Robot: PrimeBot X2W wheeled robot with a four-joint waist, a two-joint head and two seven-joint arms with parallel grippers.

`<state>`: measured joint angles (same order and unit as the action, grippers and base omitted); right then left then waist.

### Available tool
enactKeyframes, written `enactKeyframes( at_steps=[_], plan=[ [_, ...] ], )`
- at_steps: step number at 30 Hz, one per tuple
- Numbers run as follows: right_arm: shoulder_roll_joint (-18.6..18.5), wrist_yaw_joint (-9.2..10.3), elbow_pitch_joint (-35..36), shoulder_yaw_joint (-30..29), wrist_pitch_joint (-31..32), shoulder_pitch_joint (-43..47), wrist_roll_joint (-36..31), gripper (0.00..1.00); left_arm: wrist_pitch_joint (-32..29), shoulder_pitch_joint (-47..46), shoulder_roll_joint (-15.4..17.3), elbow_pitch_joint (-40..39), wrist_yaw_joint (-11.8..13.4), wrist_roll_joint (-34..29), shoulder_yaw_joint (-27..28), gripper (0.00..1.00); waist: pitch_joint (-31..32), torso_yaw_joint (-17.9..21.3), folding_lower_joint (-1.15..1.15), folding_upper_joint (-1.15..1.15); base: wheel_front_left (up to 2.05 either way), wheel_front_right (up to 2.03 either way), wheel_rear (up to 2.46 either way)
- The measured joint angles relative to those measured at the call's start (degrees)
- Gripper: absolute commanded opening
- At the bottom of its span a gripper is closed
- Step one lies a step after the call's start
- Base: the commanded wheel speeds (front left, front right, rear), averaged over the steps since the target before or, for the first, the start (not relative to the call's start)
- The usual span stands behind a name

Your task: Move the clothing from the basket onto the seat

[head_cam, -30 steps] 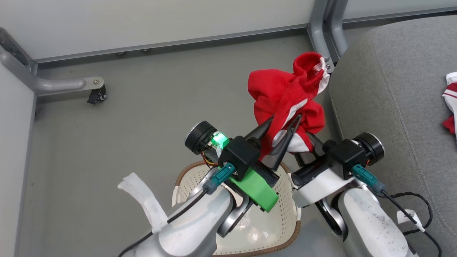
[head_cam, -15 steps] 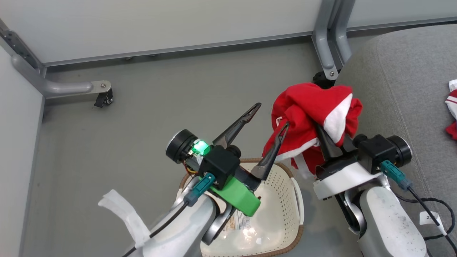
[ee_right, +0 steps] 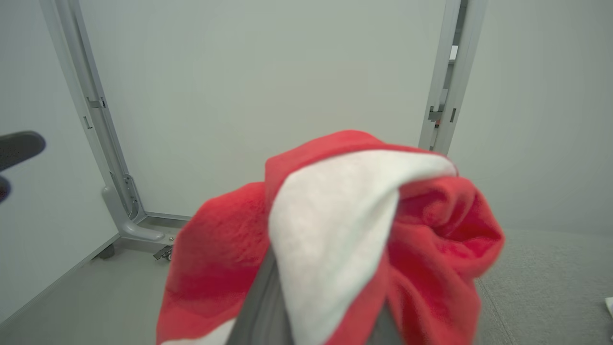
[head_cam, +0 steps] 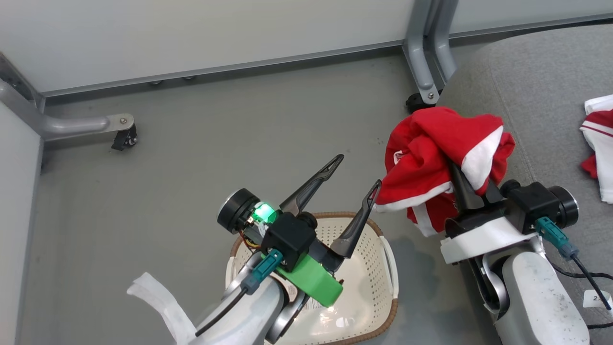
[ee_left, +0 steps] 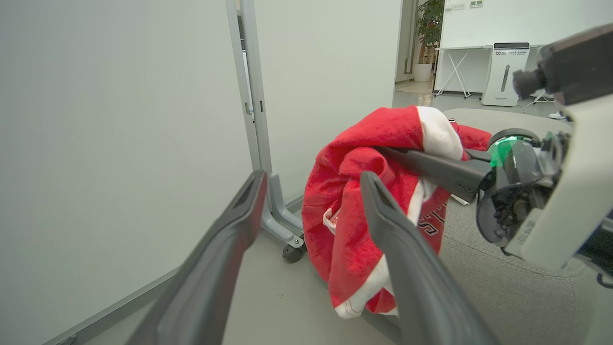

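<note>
Clothing [head_cam: 426, 153], apparently, in right gripper [head_cam: 459, 179]

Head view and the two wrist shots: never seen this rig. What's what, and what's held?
It is a two-armed robot; each arm ends in a pincer with two long dark fingers. The head view looks down from the robot's head. Each wrist view looks along one arm's own fingers.

On the grey floor stands a white basket, partly behind the left arm; the part that shows holds no clothing. At right is the big grey seat, with a second garment lying on it at the picture's edge.

The left pincer is open and holds nothing, near the basket. The right pincer grips a red garment with white panels, held up by the seat's edge. The left wrist view shows that garment from the side; the right wrist view shows it close up.
</note>
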<state>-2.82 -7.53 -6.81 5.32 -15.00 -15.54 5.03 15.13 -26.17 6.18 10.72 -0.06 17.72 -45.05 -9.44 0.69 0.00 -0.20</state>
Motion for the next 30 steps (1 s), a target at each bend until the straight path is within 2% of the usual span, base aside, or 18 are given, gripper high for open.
enactKeyframes(
  at_steps=[15,30],
  plan=[
    [0.0,0.0,2.3,-4.8,0.0,-0.2,0.2,0.0,0.0,-0.3,0.2,1.1,-1.9,-1.8,-0.9,1.0,-2.8,9.8,0.0,0.0,0.0,0.0,0.0],
    [0.0,0.0,3.6,-8.0,0.0,3.1,2.3,0.0,-0.9,-1.3,1.4,1.7,-2.4,-2.0,-2.2,1.0,-5.8,20.6,0.0,0.0,0.0,0.0,0.0]
  ],
)
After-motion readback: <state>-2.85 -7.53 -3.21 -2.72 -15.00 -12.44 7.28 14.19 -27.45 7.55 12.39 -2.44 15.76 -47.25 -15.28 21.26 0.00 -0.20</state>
